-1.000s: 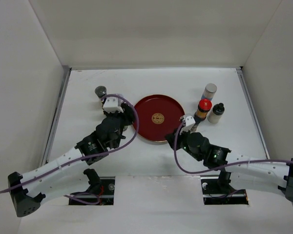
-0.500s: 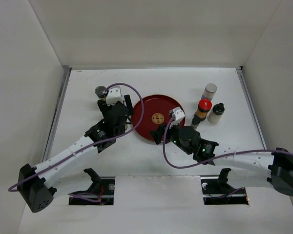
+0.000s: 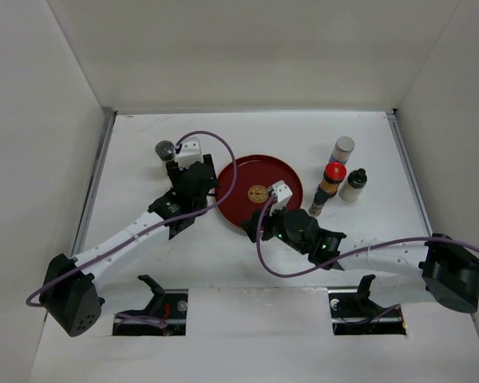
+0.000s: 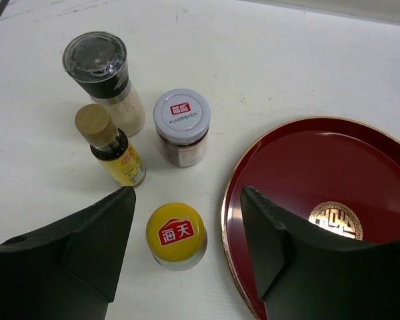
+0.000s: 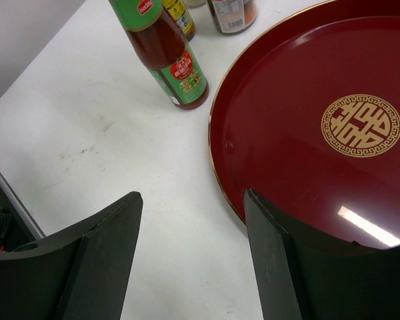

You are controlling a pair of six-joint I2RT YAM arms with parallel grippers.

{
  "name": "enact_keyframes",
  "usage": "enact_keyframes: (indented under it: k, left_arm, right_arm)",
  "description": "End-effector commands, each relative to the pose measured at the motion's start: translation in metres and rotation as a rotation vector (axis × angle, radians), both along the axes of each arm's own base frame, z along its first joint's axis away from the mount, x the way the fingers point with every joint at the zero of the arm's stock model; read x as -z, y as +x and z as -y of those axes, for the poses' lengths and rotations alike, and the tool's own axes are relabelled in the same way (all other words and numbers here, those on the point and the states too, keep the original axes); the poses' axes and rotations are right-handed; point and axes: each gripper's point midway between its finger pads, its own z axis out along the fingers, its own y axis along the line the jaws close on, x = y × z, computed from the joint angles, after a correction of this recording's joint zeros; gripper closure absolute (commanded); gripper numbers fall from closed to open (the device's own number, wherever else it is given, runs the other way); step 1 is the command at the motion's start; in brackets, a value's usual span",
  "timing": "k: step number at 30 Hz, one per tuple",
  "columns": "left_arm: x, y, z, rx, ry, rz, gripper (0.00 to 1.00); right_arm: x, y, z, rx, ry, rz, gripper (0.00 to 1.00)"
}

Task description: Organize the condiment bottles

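My left pincer (image 4: 187, 197) is wide open and holds nothing. Right under the gap between its two black fingers (image 4: 87, 247) stands a small jar with a round yellow cap (image 4: 177, 235), just beside the rim of the dark red round tray with the gold sign (image 4: 333, 167). I am not touching the jar.

Farther from the tray on that same side stand three more: a brown jar with a white cap (image 4: 181, 123), a little yellow bottle with a tan cap (image 4: 110, 143), and a grinder with a clear top and black collar (image 4: 101, 73). They all stand upright on the white worktop (image 4: 287, 60).

My right pincer (image 5: 192, 200) is wide open too, and empty. It hangs over the tray's rim. A red sauce bottle with a green label (image 5: 170, 57) stands just off the tray.
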Motion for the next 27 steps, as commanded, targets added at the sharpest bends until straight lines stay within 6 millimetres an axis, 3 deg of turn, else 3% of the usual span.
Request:
enact_keyframes:
  k: [1,6,12,18,22,27]
  left_arm:
    - [0.000,0.003,0.000,-0.014,-0.026,0.015,0.38]
    - [0.017,0.001,-0.005,-0.034,-0.015,-0.016,0.39]
    - [0.025,0.005,-0.011,-0.057,-0.009,-0.030,0.49]
    - [0.027,0.005,-0.012,-0.061,-0.013,-0.024,0.75]
    - [0.009,0.002,-0.009,-0.054,-0.020,0.008,0.82]
    - [-0.044,-0.004,-0.011,-0.057,-0.049,0.109,0.83]
  right_arm:
    - [-0.016,0.003,-0.008,-0.015,0.057,0.038,0.31]
    - [-0.015,0.003,-0.008,-0.017,0.055,0.034,0.31]
    - [-0.012,0.005,-0.006,-0.008,0.050,0.033,0.31]
    - [-0.012,0.007,-0.004,0.000,0.049,0.032,0.31]
    - [-0.013,0.008,-0.002,0.003,0.052,0.033,0.31]
    - [-0.016,0.010,0.002,0.013,0.067,0.037,0.31]
